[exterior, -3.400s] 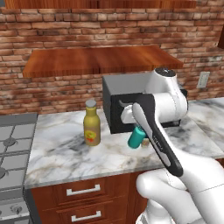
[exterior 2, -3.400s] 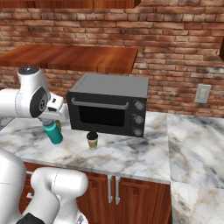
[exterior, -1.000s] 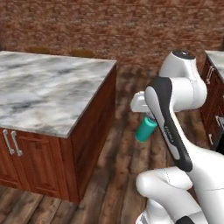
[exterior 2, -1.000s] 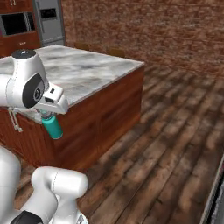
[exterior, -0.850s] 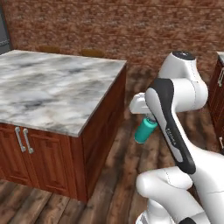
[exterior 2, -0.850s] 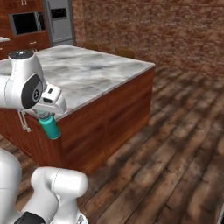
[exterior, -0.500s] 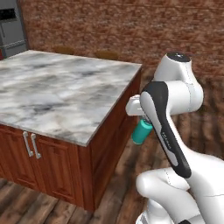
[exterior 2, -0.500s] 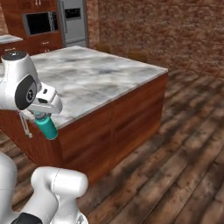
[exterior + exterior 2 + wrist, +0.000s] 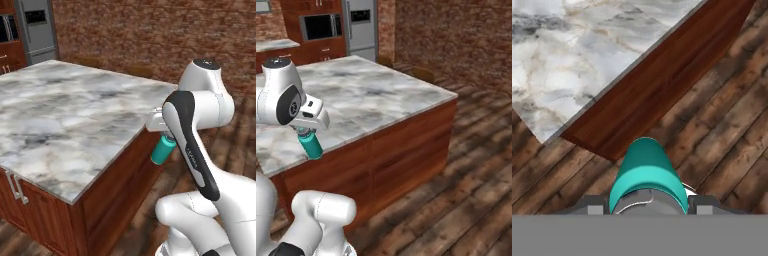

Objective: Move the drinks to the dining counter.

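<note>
A teal bottle [image 9: 162, 150], one of the drinks, hangs tilted from my gripper [image 9: 168, 137], which is shut on its grey-capped top. From the right base view the same teal bottle [image 9: 310, 145] hangs under the gripper [image 9: 305, 132], in front of the near edge of the dining counter [image 9: 371, 95]. The hand view looks down the teal bottle [image 9: 647, 172] at the wood floor, with the counter's corner [image 9: 572, 85] up and left. The bottle hangs in the air beside the dining counter [image 9: 60, 120], just off its right edge and slightly above the level of its top.
A wooden chair back [image 9: 423, 74] stands at the far side of the island. A steel fridge [image 9: 361, 27] and a built-in oven [image 9: 318, 26] line the back wall. Plank floor [image 9: 466, 165] spreads wide to the right.
The whole scene has shifted as the base drives and turns: the island has come closer and grown in both base views. The bottle stays held in the same pose.
</note>
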{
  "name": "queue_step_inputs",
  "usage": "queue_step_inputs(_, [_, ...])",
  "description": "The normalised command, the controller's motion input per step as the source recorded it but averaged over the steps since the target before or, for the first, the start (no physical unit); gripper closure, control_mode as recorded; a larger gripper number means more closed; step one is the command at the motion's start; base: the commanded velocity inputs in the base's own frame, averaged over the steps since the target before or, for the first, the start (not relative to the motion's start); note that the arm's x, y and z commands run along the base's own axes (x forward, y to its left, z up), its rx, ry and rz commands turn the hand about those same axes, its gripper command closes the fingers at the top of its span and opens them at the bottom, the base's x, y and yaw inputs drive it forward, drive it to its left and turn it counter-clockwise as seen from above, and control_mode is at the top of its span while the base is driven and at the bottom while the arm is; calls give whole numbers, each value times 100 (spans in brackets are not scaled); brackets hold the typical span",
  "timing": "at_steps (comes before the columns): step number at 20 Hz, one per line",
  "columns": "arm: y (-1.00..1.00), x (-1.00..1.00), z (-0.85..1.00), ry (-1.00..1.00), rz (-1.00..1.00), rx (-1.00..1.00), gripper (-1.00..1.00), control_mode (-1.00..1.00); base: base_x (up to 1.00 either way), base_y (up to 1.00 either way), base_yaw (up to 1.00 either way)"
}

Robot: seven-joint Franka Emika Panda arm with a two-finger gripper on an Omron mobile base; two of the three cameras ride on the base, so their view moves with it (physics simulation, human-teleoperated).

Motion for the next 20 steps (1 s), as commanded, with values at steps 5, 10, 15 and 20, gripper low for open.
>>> queue_step_inputs(5, [0, 0, 0, 0, 0, 0, 100, 100, 100, -88, 36])
queue_step_inputs(10, [0, 0, 0, 0, 0, 0, 100, 100, 93, -59, 52])
queue_step_inputs(15, [0, 0, 0, 0, 0, 0, 100, 100, 84, -38, 66])
queue_step_inputs(20, [0, 0, 0, 0, 0, 0, 100, 100, 60, -75, 46])
